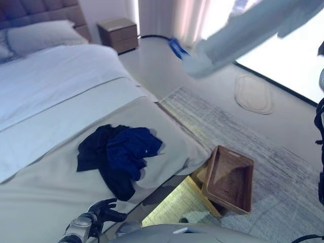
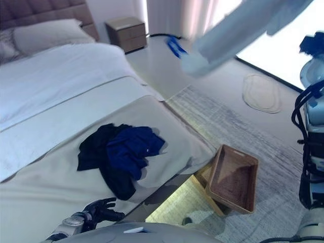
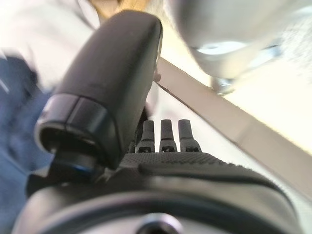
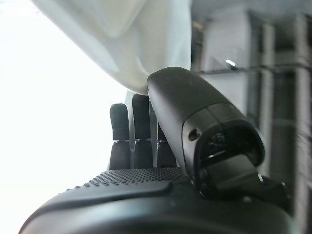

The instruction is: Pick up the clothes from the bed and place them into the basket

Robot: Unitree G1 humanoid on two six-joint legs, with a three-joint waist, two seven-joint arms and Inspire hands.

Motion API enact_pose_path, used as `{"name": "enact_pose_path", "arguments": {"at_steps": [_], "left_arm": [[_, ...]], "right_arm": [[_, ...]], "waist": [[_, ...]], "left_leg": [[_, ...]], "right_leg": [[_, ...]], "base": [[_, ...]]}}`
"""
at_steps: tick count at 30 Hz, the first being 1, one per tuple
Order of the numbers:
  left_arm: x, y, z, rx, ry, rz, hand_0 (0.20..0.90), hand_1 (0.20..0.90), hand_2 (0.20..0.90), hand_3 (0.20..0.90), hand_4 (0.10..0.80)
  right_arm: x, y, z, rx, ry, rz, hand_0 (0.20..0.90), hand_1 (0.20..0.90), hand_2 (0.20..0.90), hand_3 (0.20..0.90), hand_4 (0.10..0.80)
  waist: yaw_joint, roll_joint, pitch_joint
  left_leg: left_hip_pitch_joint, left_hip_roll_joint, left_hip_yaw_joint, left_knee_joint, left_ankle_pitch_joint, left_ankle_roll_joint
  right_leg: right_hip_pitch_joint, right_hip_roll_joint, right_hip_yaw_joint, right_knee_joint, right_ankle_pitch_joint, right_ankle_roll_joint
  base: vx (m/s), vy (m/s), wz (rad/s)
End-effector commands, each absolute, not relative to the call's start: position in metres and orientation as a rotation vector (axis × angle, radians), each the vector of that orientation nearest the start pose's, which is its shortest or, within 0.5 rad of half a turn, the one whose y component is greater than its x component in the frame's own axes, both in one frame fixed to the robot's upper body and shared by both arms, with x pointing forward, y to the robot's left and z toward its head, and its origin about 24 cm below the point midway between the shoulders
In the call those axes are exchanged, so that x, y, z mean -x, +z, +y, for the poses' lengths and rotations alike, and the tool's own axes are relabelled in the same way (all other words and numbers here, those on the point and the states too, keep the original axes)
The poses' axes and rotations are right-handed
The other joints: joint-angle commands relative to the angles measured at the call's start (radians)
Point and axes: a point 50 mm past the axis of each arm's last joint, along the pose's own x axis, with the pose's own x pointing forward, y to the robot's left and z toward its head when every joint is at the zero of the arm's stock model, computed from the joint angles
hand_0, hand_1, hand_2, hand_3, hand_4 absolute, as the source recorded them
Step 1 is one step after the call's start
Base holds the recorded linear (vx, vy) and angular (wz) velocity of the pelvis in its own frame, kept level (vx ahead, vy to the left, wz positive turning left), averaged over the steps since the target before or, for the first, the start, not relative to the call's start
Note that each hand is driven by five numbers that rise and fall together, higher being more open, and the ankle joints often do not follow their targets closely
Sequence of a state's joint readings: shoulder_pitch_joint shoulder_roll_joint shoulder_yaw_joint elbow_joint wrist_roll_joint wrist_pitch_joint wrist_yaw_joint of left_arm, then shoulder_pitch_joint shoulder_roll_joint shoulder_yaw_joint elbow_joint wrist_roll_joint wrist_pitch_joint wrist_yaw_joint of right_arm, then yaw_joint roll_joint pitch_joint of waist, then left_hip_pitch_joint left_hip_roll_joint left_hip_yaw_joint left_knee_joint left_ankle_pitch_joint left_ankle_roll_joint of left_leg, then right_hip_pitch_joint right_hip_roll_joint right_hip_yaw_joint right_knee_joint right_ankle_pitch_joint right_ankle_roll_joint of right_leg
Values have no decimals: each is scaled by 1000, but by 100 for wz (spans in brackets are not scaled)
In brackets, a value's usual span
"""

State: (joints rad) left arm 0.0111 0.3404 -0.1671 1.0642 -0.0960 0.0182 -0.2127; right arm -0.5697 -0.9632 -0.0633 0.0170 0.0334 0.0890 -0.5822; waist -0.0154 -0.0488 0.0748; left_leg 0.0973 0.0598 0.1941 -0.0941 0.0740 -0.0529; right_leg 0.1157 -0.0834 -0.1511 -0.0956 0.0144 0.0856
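Lying in a crumpled heap on the bed [image 1: 45, 202], near its foot, are the dark blue and black clothes [image 1: 119, 154]. Just below them, at the bed's edge, the left hand [image 1: 104, 211] hangs with fingers straight and loosely spread, holding nothing. To the right, the brown basket [image 1: 230, 178] leans tilted on the rug [image 1: 263, 152] beside the bed. The right hand [image 4: 161, 161] has its fingers straight and thumb closed in, holding pale cloth [image 4: 126, 39].
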Motion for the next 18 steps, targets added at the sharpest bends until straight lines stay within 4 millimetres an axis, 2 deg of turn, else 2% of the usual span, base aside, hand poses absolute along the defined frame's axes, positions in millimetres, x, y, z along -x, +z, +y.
{"name": "enact_pose_path", "arguments": {"at_steps": [1, 4, 7, 10, 15, 18], "left_arm": [[-122, -143, 249, -267, -202, 1143, 900, 900, 900, 900, 800], [-120, -143, 248, -283, -224, 1154, 900, 900, 900, 900, 800], [-121, -143, 246, -294, -235, 1156, 900, 900, 900, 900, 800], [-131, -140, 244, -306, -241, 1124, 900, 900, 900, 900, 800], [-179, -121, 238, -307, -220, 964, 900, 900, 900, 900, 800], [-196, -112, 233, -294, -217, 890, 900, 900, 900, 900, 800]], "right_arm": [[-286, 315, -281, 863, -593, -791, 300, 300, 300, 200, 100], [-300, 283, -281, 940, -495, -610, 300, 300, 300, 200, 100], [-308, 261, -286, 961, -459, -505, 300, 300, 300, 200, 100], [-318, 246, -291, 995, -452, -423, 300, 300, 300, 200, 100], [-338, 255, -298, 1077, -501, -329, 300, 300, 300, 200, 100], [-344, 257, -305, 1118, -551, -280, 300, 300, 300, 200, 100]], "waist": [[35, 0, -26], [22, 6, -13], [13, 14, 4], [9, 30, 39], [3, 75, 171], [1, 99, 227]], "left_leg": [[28, -50, -21, 42, -159, 59], [29, -40, -3, 47, -161, 59], [20, -32, 3, 54, -159, 57], [-19, -24, -3, 69, -150, 51], [-155, -18, -30, 118, -119, 31], [-215, -15, -39, 147, -107, 23]], "right_leg": [[-27, 4, -58, 107, -65, -1], [-35, 9, -52, 113, -67, -8], [-48, 14, -47, 121, -70, -15], [-86, 15, -50, 133, -71, -23], [-213, 12, -55, 185, -74, -44], [-267, 8, -57, 208, -74, -53]], "base": [[11, -151, -42], [14, -160, -24], [-7, -163, -7], [-109, -184, -2], [-314, -160, -5], [-211, -116, -1]]}}
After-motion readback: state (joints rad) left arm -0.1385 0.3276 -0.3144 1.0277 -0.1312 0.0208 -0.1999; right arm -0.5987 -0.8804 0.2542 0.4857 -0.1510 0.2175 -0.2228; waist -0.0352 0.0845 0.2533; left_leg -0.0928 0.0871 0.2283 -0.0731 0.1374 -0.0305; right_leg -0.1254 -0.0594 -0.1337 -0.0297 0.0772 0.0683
